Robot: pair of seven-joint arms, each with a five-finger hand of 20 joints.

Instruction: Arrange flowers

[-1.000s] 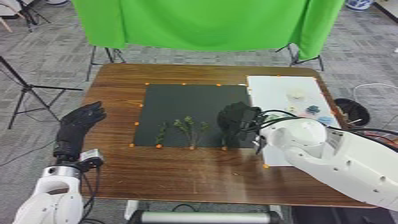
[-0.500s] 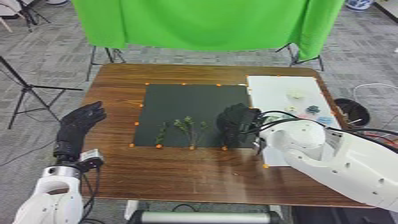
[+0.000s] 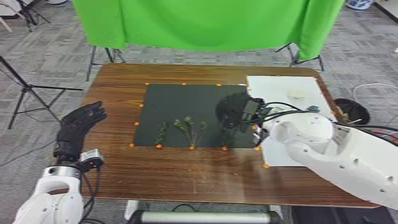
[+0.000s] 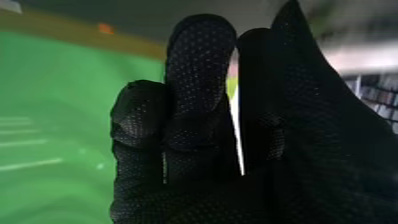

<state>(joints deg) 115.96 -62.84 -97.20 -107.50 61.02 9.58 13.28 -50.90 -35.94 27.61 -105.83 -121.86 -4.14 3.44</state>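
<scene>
Surface: brown wooden table (image 3: 178,180), bearing a black mat (image 3: 182,102) and, to its right, a white sheet (image 3: 277,90) towards the right edge.

Flower stems, green, three, lying on the mat close to its near edge: one slender, leafy stem (image 3: 162,135) by the near left corner; one branching stem (image 3: 188,131) beside it, nearer the middle; one dark stem (image 3: 226,138) towards the near right corner, just on the near side of the right hand (image 3: 233,109).

Flower heads, two, on the white sheet: one cream (image 3: 298,94), in its far half; one blue-green (image 3: 313,108), nearer the sheet's right edge, close to the right arm.

Right hand: over the right part of the mat, by its right edge, fingers extended and close together, some slightly bent; whether it has hold of anything cannot be told.

Left hand (image 3: 82,120): black glove, over the surface's left edge, well apart from the mat, fingers loosely extended, holding nothing.

Orange markers, small, along the mat's edges.
</scene>
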